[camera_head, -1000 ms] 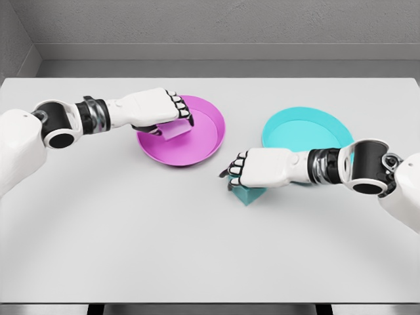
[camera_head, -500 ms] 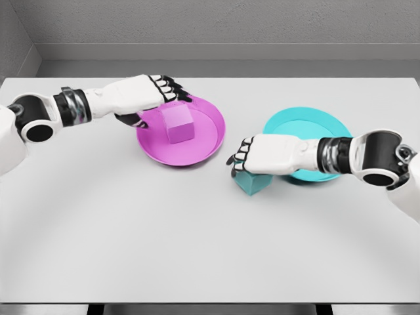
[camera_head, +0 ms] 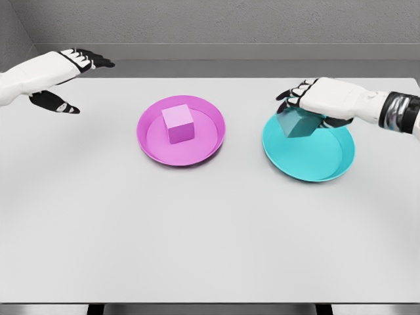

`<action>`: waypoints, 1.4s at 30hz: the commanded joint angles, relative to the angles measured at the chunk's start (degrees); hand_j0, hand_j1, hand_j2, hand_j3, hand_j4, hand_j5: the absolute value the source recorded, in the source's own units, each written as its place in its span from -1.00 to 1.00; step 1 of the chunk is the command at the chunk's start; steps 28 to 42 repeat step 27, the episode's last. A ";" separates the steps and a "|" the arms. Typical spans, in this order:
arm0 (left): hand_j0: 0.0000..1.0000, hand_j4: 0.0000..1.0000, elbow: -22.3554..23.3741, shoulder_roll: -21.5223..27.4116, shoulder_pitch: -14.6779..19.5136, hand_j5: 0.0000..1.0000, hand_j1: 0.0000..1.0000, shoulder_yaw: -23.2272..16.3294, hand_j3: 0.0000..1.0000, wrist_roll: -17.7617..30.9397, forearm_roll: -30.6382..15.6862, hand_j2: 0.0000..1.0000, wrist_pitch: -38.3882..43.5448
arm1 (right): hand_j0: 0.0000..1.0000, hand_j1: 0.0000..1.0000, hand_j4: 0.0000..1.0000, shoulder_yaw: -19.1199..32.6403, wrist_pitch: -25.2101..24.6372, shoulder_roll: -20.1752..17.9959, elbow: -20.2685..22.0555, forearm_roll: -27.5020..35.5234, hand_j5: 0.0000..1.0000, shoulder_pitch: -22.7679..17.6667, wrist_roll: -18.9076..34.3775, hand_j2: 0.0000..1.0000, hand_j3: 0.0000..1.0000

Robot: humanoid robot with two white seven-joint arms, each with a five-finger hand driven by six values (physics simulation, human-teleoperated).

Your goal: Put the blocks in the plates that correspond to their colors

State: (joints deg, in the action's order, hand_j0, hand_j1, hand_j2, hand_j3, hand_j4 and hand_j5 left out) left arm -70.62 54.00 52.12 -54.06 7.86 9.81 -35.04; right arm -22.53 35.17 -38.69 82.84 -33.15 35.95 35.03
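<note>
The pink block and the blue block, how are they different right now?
The pink block sits flat in the pink plate; the blue block is tilted over the blue plate. Nothing touches the pink block; the right robot hand grips the blue block. Both are cubes matching their plates.

no readable text, labels, brands, numbers or signs on anything in view.
</note>
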 commanded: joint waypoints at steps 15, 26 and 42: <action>1.00 1.00 0.13 -0.29 -2.90 1.00 1.00 0.09 1.00 -0.04 -0.49 1.00 0.04 | 1.00 1.00 1.00 12.86 -0.17 -4.02 -5.49 0.80 1.00 -2.81 -0.03 1.00 1.00; 1.00 1.00 0.66 -0.47 -3.25 1.00 1.00 0.09 1.00 -0.04 -0.49 1.00 0.04 | 1.00 1.00 1.00 13.04 -0.17 -4.72 -5.32 0.80 1.00 -3.69 -0.03 1.00 1.00; 1.00 1.00 0.66 -0.47 -3.25 1.00 1.00 0.09 1.00 -0.03 -0.49 1.00 0.04 | 1.00 1.00 1.00 12.95 -0.17 -4.72 -5.32 0.80 1.00 -3.69 -0.03 1.00 1.00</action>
